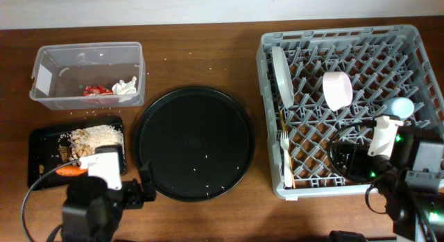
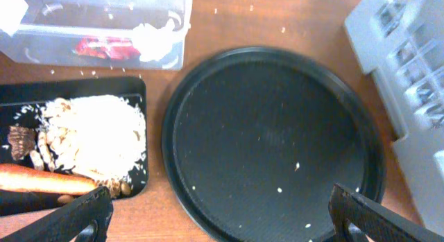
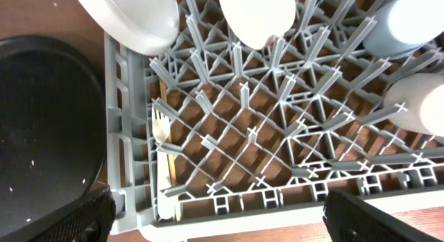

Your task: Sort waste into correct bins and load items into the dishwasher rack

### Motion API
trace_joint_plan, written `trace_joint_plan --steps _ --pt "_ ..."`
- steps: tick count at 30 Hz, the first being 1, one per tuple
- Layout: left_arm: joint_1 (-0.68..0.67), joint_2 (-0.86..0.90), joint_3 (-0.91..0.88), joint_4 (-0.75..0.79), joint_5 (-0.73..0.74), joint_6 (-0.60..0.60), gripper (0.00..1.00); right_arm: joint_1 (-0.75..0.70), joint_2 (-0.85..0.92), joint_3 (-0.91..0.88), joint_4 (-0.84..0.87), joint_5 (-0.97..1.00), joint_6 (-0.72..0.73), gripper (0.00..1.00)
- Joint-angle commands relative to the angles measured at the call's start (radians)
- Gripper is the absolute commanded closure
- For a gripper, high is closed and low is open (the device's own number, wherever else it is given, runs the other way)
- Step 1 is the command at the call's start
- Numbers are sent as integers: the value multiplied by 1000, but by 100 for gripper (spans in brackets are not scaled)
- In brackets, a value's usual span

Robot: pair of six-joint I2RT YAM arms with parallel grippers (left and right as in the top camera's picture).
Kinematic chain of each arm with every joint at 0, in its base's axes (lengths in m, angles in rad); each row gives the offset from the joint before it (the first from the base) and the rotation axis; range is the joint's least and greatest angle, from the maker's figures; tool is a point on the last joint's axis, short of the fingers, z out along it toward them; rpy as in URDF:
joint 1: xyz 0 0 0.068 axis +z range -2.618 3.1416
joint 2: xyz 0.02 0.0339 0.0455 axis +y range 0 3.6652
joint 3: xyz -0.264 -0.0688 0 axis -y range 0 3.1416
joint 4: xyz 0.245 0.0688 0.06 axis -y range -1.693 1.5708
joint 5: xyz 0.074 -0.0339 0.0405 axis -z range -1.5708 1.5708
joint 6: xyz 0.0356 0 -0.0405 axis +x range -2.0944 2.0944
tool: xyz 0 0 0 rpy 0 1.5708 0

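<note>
Apparently last step: we logged dishwasher rack (image 1: 266, 131) loaded, waste (image 1: 104, 134) binned; left gripper (image 2: 220, 195), right gripper (image 3: 218, 197) wide, empty (next, likely: withdraw both).

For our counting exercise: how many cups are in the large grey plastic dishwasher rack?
2. A small light-blue cup stands by the right wall of the rack; a white cup stands beside it, nearer the robot. The right arm may hide more.

The left arm (image 1: 90, 211) is showing black housings, a white block (image 1: 104, 166) on top and a black cable (image 1: 25, 204) looping at its left; the right arm (image 1: 350, 162) is showing black too, with a white piece (image 1: 381, 138) and tiny green lights (image 1: 372, 175) glowing; the left fingers (image 2: 76, 215) and right fingers (image 3: 62, 218) are looking matt black.
</note>
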Motion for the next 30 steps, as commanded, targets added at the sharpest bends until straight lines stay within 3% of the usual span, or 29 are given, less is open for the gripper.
trace_joint_plan --steps 1,7,14,16,19,26,30 --pt "4 -56 -16 -4 -40 -24 1 0 -4 -7 2 21 4 1" --pt "4 -56 -16 -14 -40 -24 1 0 63 -7 2 21 4 1" --pt "4 -56 -16 -14 -40 -24 1 6 263 -9 3 21 4 2" --pt "4 -56 -16 -14 -40 -24 1 7 237 -18 6 16 3 1" --pt "4 -56 -16 -14 -40 -24 1 90 58 -123 170 18 -11 1" --pt "4 -56 -16 -14 -40 -24 1 119 -681 -595 494 -3 -3 1" --pt "4 -56 -16 -14 -40 -24 1 125 -809 -819 858 -31 0 1"
